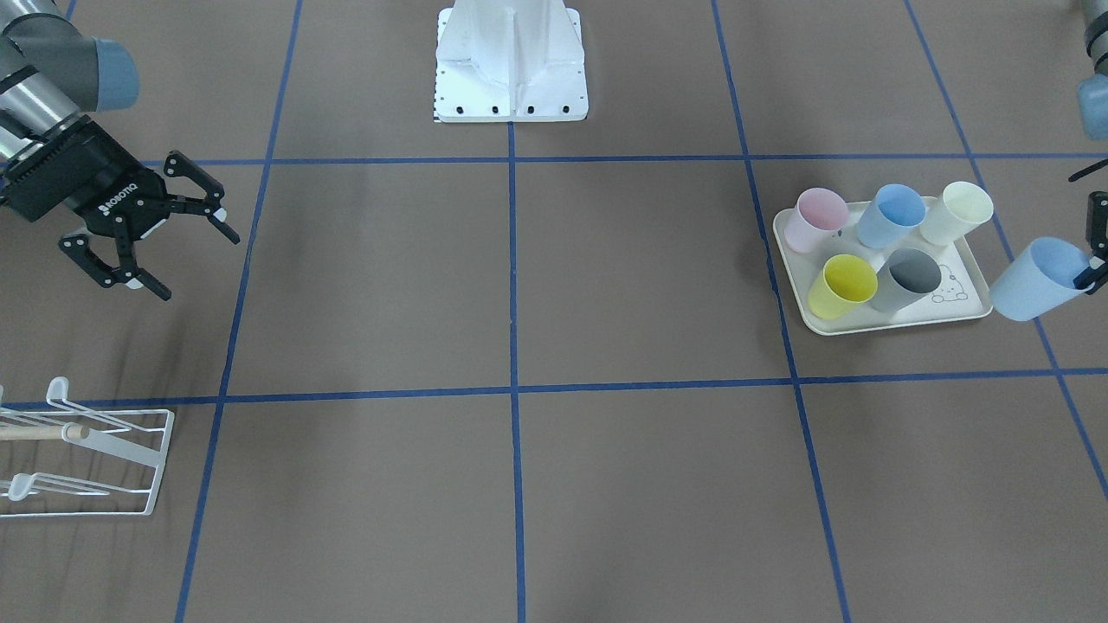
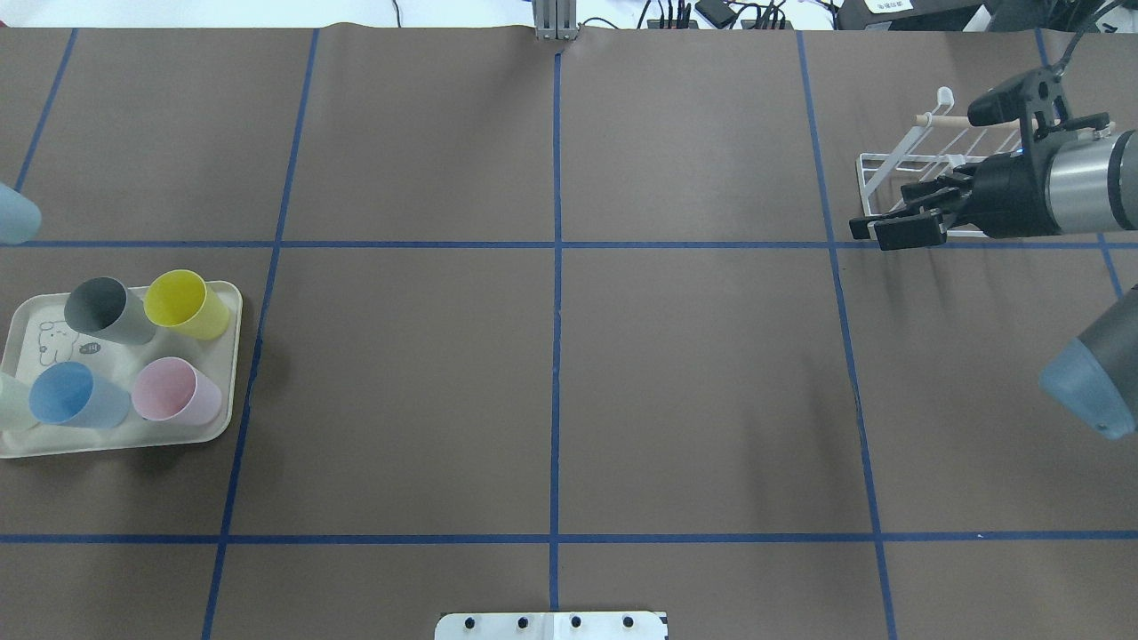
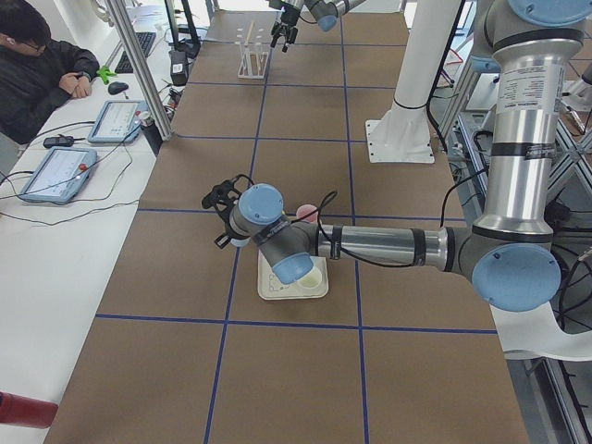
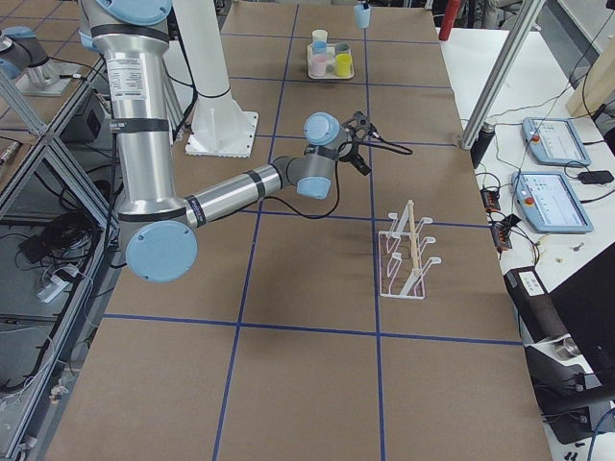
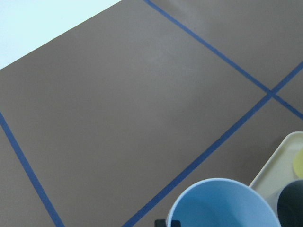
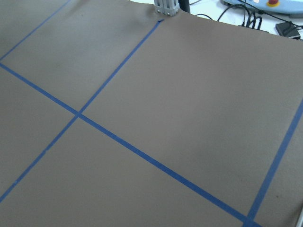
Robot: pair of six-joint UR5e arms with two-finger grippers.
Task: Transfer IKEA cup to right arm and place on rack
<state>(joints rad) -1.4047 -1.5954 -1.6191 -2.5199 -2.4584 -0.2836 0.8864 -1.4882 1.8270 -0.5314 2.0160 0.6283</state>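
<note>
Spanning the whole scene, the brown tabletop (image 1: 519, 285) keeps the work split between its two ends, and the handover has not yet begun. The white wire rack (image 4: 407, 250) with its wooden bar stands at the robot's right end, well apart from the cream tray (image 1: 866, 326) at the left end, where five other cups sit. The light blue cup (image 1: 1034, 281) is off the tray, tilted in the air just beside its outer corner. The left end effector (image 1: 1089, 275) is clenched on the cup's rim, one finger inside the mouth and one outside, as far as the front and wrist views show. The right end effector (image 1: 200, 268) hangs near the rack with its fingers spread and nothing between them. The cup looks like thin moulded plastic, so it is probably very light, stiff enough to keep its shape, and smooth. Its tapered wall could slide out of a loose pinch, and a hard squeeze may flex the rim. For the handover, the free outer wall towards the base seems the best place to take hold. That spot is clear of the left fingers, and it leaves the mouth open to go over a rack prong.
</note>
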